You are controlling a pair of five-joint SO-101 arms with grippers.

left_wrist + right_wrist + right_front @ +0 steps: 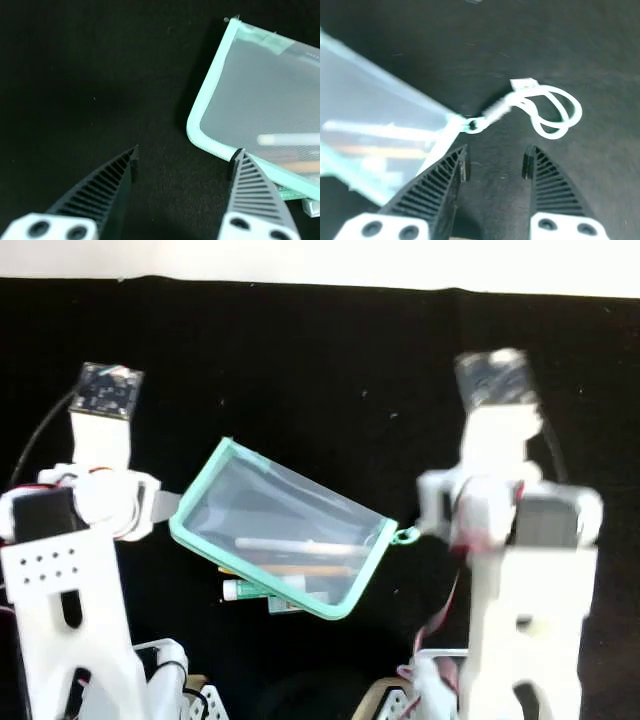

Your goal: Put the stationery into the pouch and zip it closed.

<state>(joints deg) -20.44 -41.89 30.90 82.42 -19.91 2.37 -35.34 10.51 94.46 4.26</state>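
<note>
Nearest us, down by the arm bases, a green-and-white stick [250,589] and something else poke out past the near long edge of the pouch [280,510]. So we'd say not everything is properly tucked in, though we can't tell if they're coming through the opening or just lying underneath. Inside the see-through pouch we can make out a white pen [295,544] and an orange pencil [300,568], so most of the loading looks done. The zip pull [555,112] with its white loop sits at the pouch corner by the right arm. The right end effector [496,148] hovers just short of it, fingers apart, holding nothing. The left end effector [186,151] is wide open too, at the opposite rounded corner, one fingertip right by the pouch's edge. Our read: nudging in the stragglers and zipping up is what's left. Past all that, the black counter [320,360] runs on.
</note>
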